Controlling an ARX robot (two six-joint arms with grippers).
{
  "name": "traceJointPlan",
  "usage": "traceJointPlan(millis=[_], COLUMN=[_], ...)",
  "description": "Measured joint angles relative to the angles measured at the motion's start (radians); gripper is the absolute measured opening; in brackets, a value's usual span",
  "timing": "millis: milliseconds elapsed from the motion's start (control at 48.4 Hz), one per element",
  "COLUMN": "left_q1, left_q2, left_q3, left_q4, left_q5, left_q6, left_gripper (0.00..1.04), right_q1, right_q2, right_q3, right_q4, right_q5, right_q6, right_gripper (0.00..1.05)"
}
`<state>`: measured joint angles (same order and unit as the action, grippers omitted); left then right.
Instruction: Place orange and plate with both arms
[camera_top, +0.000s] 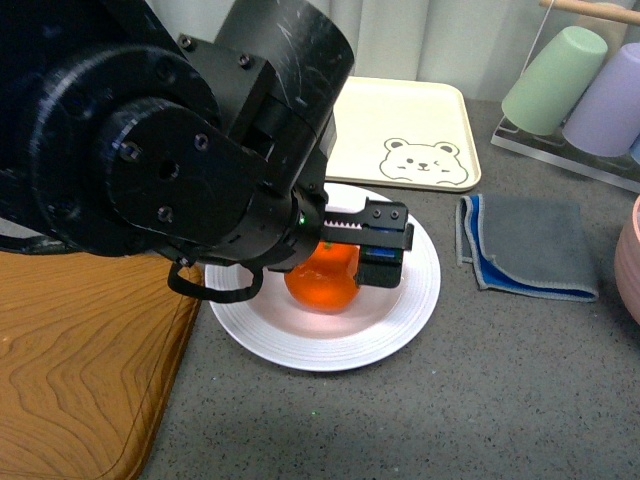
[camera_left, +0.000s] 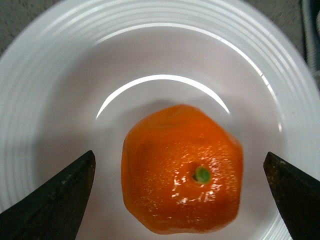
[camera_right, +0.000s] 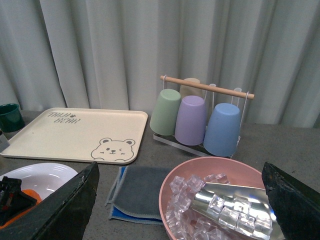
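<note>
Left gripper (camera_left: 180, 154) spread wide, straddling orange (camera_left: 182, 175), no contact, plate (camera_left: 60, 90) centre. Tray (camera_top: 400, 120) at plate's 12 o'clock. Right gripper (camera_right: 180, 166) spread too.

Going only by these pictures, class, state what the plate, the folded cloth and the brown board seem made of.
The plate: glossy white, probably glazed ceramic, possibly melamine; sharp curved highlights on its ridges.
The cloth: matte grey fabric, likely microfibre; soft folds, blue stitched edge.
The board: wood or wood-look laminate; flowing grain lines, satin sheen.
</note>
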<state>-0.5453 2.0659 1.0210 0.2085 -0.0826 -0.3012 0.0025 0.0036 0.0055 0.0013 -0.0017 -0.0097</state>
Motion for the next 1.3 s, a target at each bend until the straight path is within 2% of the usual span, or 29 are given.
traceJointPlan(millis=[165, 517, 537, 558, 620, 682, 764, 950, 1012, 1054, 1302], left_q1=[0.022, 0.110, 0.111, 0.111, 0.124, 0.162, 0.201, 0.286, 0.323, 0.338, 0.410], left_q2=[-0.097, -0.291, -0.287, -0.276, -0.251, -0.275, -0.349, -0.534, -0.622, -0.697, -0.947], left_q3=[-0.054, -0.211, -0.221, -0.252, -0.386, -0.533, -0.607, -0.767, -0.817, -0.832, -0.926], left_q4=[0.024, 0.087, 0.124, 0.231, 0.621, 0.927, 1.059, 1.054, 1.004, 0.937, 0.799], left_q5=[0.000, -0.109, -0.128, -0.179, -0.285, -0.280, -0.253, -0.169, -0.140, -0.118, -0.051], left_q6=[-0.020, -0.016, -0.005, 0.030, 0.143, 0.223, 0.254, 0.282, 0.281, 0.286, 0.293], left_gripper=[0.98, 0.97, 0.96, 0.92, 0.80, 0.65, 0.53, 0.19, 0.03, 0.04, 0.04], right_q1=[0.000, 0.000, 0.000, 0.000, 0.000, 0.000, 0.000, 0.000, 0.000, 0.000, 0.000], right_q2=[0.000, 0.000, 0.000, 0.000, 0.000, 0.000, 0.000, 0.000, 0.000, 0.000, 0.000], right_q3=[0.000, 0.000, 0.000, 0.000, 0.000, 0.000, 0.000, 0.000, 0.000, 0.000, 0.000], right_q4=[0.000, 0.000, 0.000, 0.000, 0.000, 0.000, 0.000, 0.000, 0.000, 0.000, 0.000], right_q5=[0.000, 0.000, 0.000, 0.000, -0.001, 0.002, 0.002, 0.000, 0.000, 0.000, 0.000], right_q6=[0.000, 0.000, 0.000, 0.000, 0.000, 0.000, 0.000, 0.000, 0.000, 0.000, 0.000], right_gripper=[0.95, 0.95, 0.95, 0.95, 0.95, 0.95, 0.95, 0.95, 0.95, 0.95, 0.95])
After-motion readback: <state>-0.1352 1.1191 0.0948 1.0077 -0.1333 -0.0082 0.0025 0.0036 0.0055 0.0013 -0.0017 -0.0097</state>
